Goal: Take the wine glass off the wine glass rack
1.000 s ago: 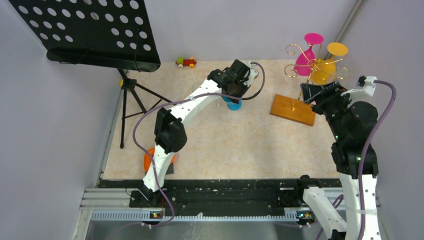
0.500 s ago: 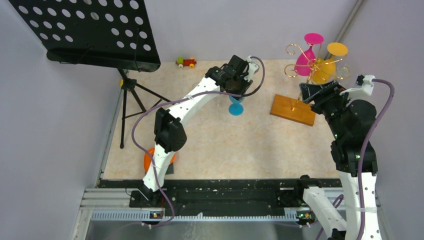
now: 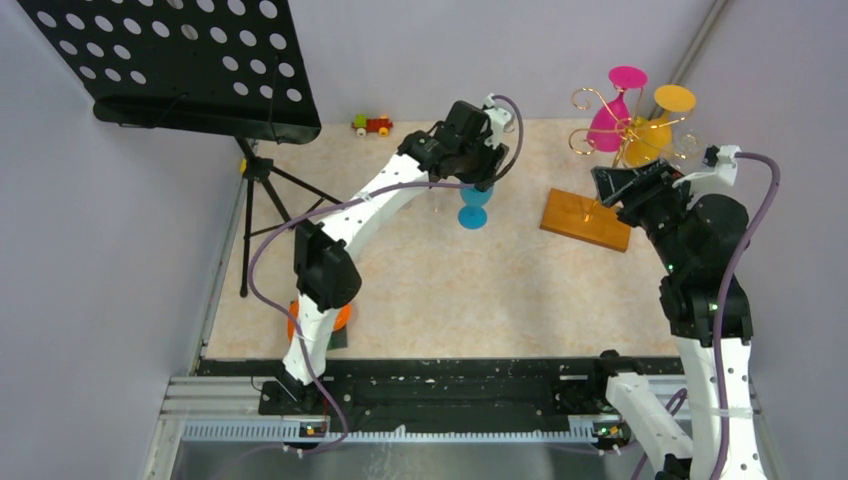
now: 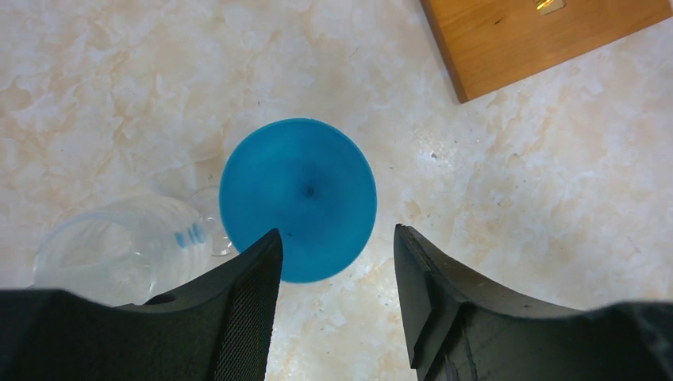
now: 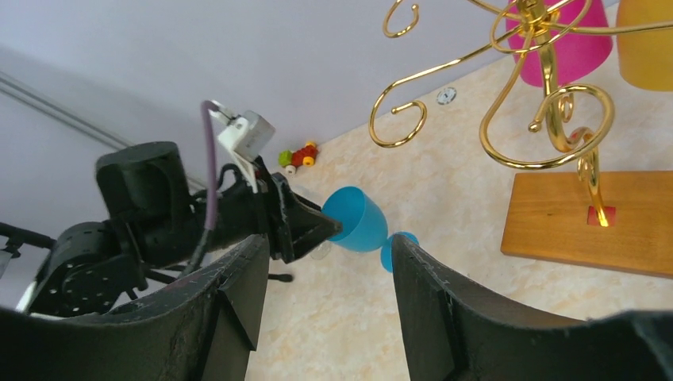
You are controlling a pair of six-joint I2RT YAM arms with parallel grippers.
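Blue wine glass (image 4: 298,198) stands upright on table (image 4: 516,198), right under left hand (image 4: 337,234), fingers spread, gripping nothing. Right hand (image 5: 325,242) spread too, empty, near gold wine glass rack (image 5: 555,119); pink glass (image 5: 567,48), yellow glass (image 5: 647,48) hang there.

A robot lab booth with plain grey walls (image 3: 450,50).

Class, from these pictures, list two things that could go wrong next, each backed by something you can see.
1. The open left gripper hangs over the blue wine glass; a sideways move could topple it against the clear vessel beside it.
2. The open right gripper sits near the wine glass rack; snagging a curled arm could tip it, with the pink glass and yellow glass.
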